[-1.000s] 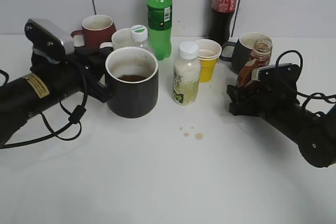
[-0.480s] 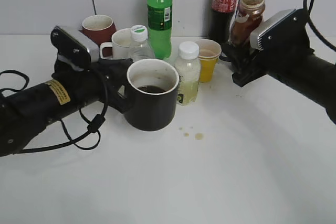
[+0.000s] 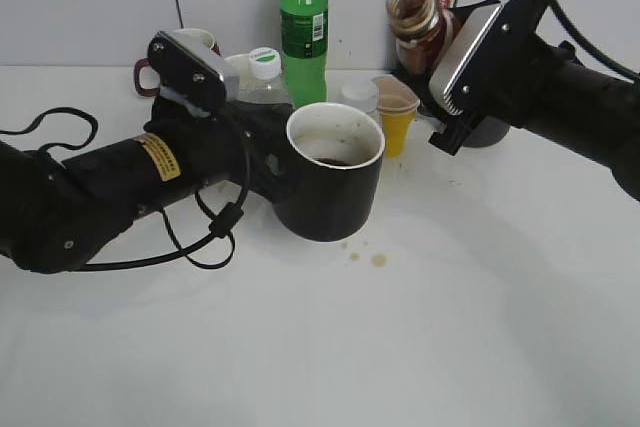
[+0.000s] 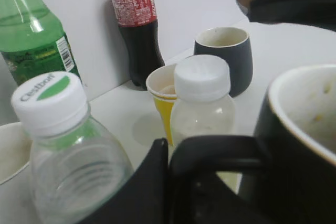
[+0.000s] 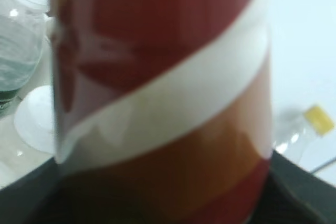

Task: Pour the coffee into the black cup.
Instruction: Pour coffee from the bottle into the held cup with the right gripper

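The black cup [image 3: 334, 182] has a white inside with a little dark coffee in it. My left gripper [image 3: 265, 162] is shut on its handle [image 4: 215, 150] and holds it at the table's middle. My right gripper [image 3: 440, 47] is shut on the open coffee jar [image 3: 415, 22], brown glass with a red and white label [image 5: 157, 93]. The jar is held high and tilted left, its mouth above and to the right of the cup's rim. The jar fills the right wrist view.
Behind the cup stand a green bottle [image 3: 303, 27], a cola bottle [image 4: 137, 30], a clear bottle with a white and green cap [image 4: 63, 150], a white-capped bottle [image 4: 202, 103], a yellow paper cup [image 3: 397, 112], a dark grey mug [image 4: 223, 53], a red mug [image 3: 150, 72]. Coffee drops [image 3: 365, 255] mark the table.
My left gripper has carried the black cup to the right. My right gripper has lifted the jar from the table, moved it left and tilted it toward the cup.
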